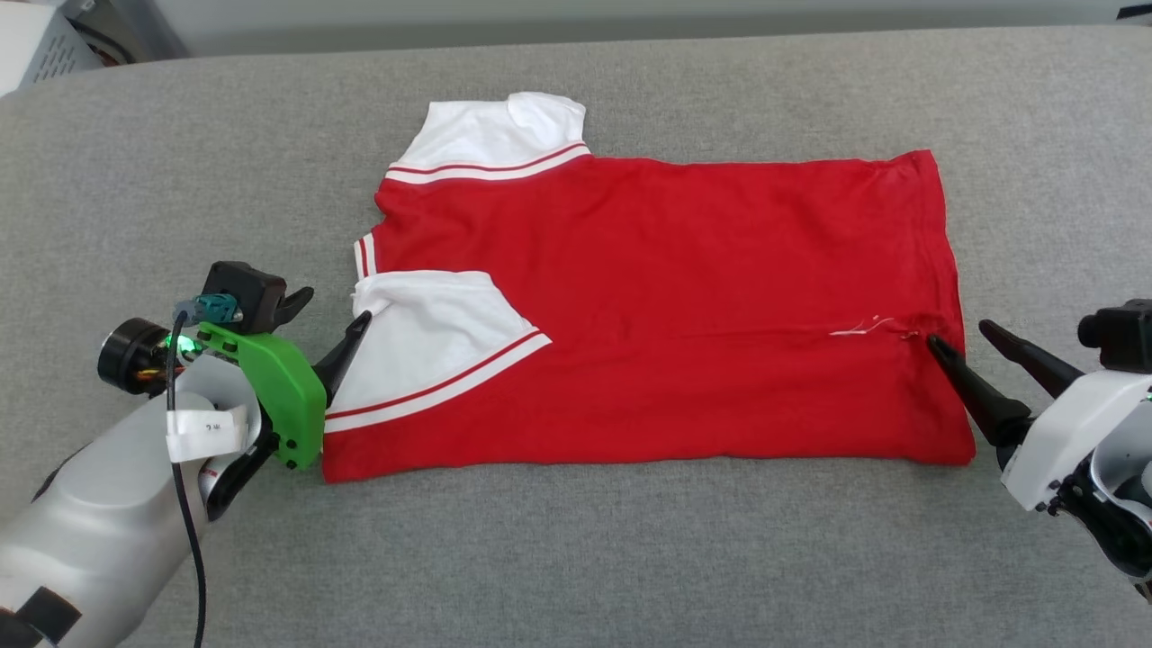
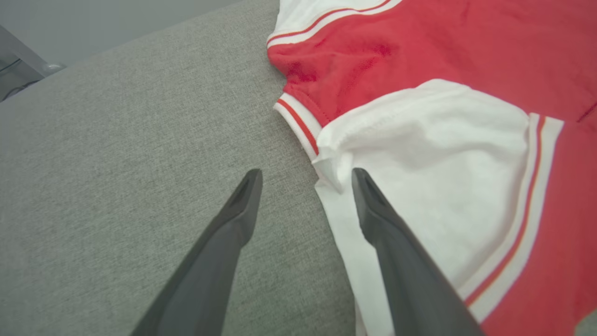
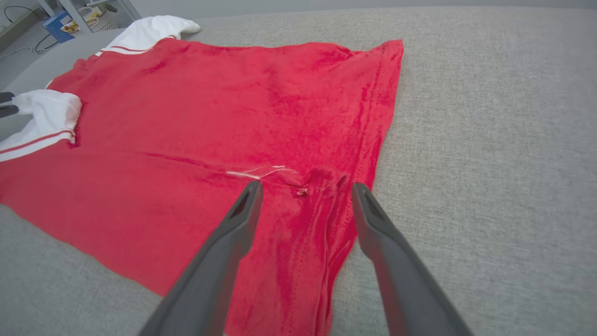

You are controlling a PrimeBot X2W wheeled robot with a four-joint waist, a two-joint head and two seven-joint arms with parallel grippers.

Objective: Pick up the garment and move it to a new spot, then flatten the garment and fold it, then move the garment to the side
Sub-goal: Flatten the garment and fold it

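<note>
Flanking shirt (image 1: 684,270) lengthwise: our left gripper (image 1: 335,304) at folded-in white sleeve (image 1: 432,333), right gripper (image 1: 957,332) at hem (image 1: 940,270), both spread wide, empty; we judge placement suits next fold.

The garment (image 1: 684,297) is lying spread across the frame's centre on the padded surface (image 1: 576,558), one sleeve (image 1: 495,135) sticking out toward the top, the other sleeve (image 1: 432,333) lying folded onto its left part. The left gripper (image 1: 335,306) is straddling its left edge, the right gripper (image 1: 958,332) its right edge.
</note>
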